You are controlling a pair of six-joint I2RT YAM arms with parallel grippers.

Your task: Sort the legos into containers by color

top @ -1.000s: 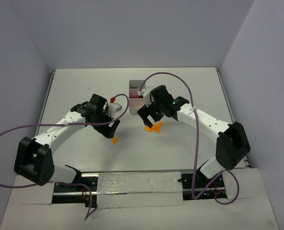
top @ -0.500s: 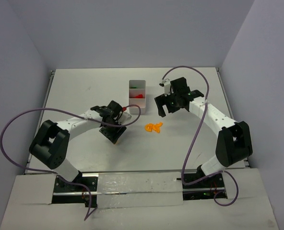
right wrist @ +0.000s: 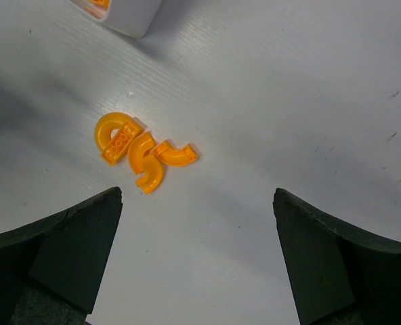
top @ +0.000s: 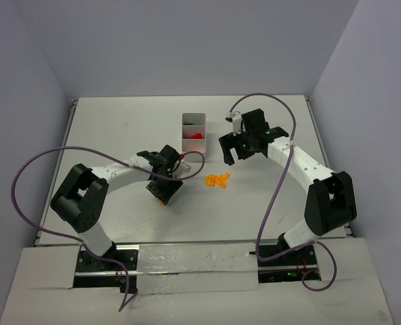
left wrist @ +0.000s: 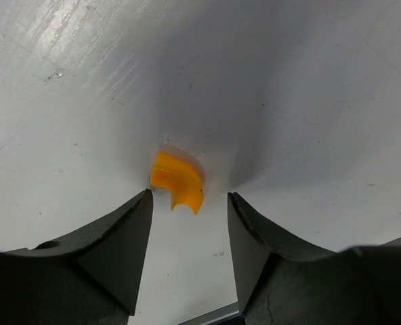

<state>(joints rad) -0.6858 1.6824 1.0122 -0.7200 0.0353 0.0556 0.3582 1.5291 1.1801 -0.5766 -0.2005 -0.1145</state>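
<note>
**Supervisor:** Report the status of the left claw.

**Operator:** I see the left gripper [left wrist: 190,203] down at the table [top: 112,128], left of centre in the top view. Its jaws stand partly apart. I read it as open, with nothing clamped.

**Supervisor:** Where is the part?

**Operator:** One orange curved lego [left wrist: 177,181] lies flat on the table at the mouth of the jaws, at the fingertips. It sits nearer the finger on the left of the wrist picture. I cannot tell whether it touches that finger. A clear gap shows on the other side.

**Supervisor:** Report the status of the right claw.

**Operator:** The right gripper [right wrist: 197,196] has its jaws spread wide and holds nothing. In the top view it hangs above the table, just right of the tray [top: 194,116].

**Supervisor:** Are there other loose parts?

**Operator:** I see a cluster of orange legos [right wrist: 143,152], several curved pieces touching one another. It lies on the table near the tray's near end, between the two grippers. In the right wrist view it lies ahead of the fingers, toward the left of the picture.

**Supervisor:** What is in the tray?

**Operator:** The tray stands upright, with its long axis running away from the arms. I see red legos [top: 196,136] in the middle compartment. I cannot read the other compartments from above.
</note>
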